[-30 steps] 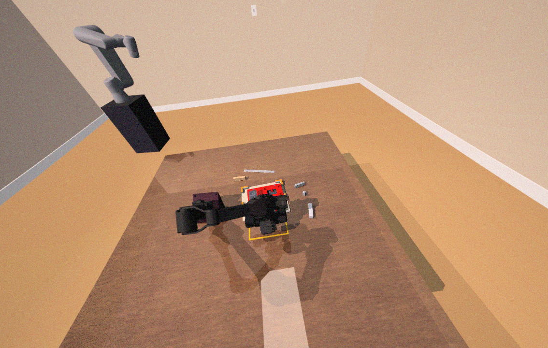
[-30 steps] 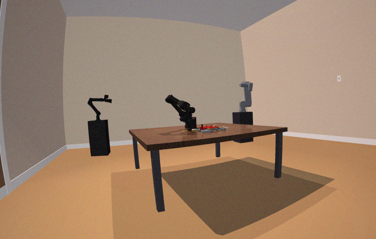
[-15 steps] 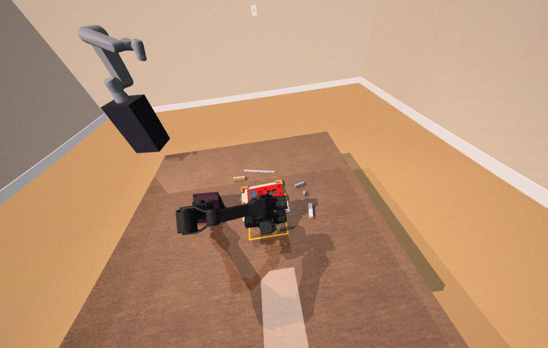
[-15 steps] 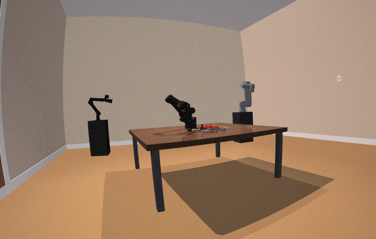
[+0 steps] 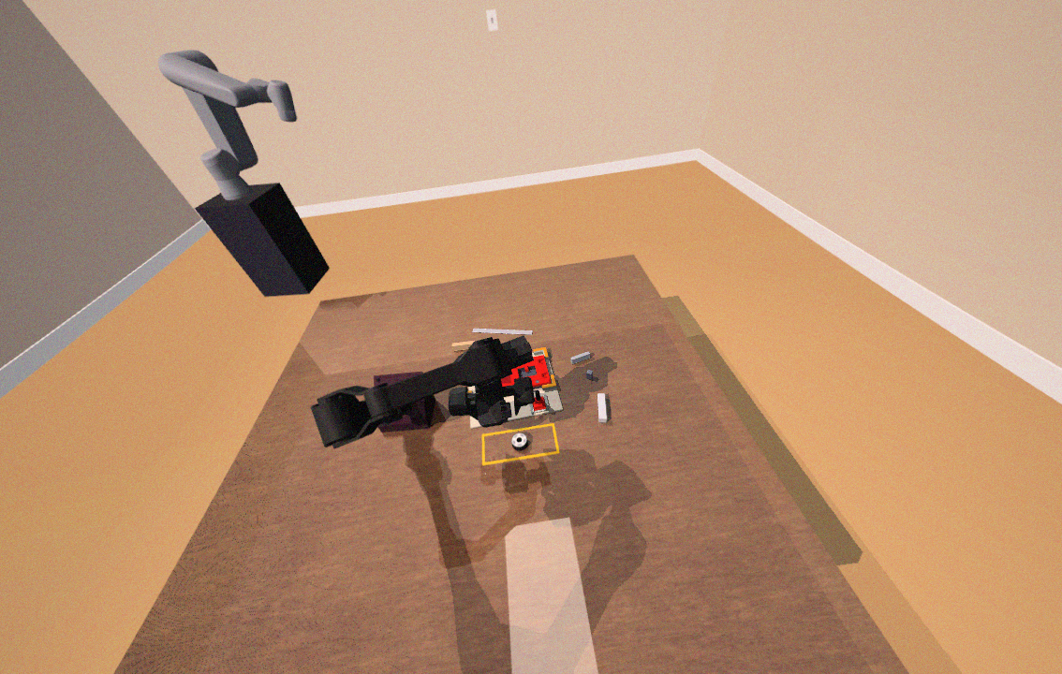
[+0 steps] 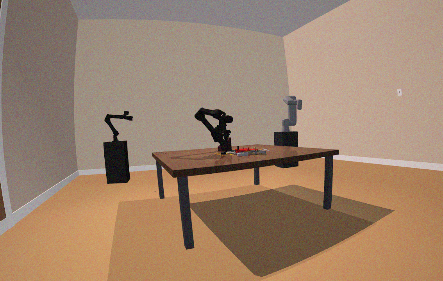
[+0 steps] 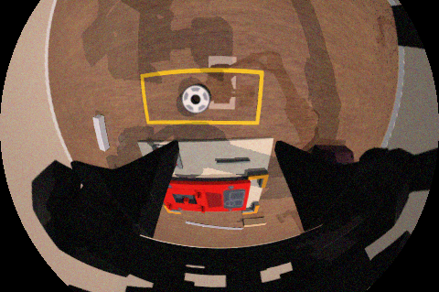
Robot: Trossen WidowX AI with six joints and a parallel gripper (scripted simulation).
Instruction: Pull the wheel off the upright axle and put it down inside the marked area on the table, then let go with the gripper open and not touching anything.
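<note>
The wheel [image 7: 196,100] is lying flat on the table [image 5: 350,545], inside the yellow-outlined marked area [image 7: 251,123] (a little left of centre in the wrist view). The pincer [image 7: 225,164] is hanging above and behind it with its jaws spread wide, gripping nothing and seemingly touching nothing, over the red-and-white assembly board [image 7: 208,197]. The task is looking essentially finished; nothing is remaining beyond keeping the arm off the wheel.

Top: high, oblique. Exterior: distant, side-on. Wrist: close, downward. All share table [image 6: 216,164].
</note>
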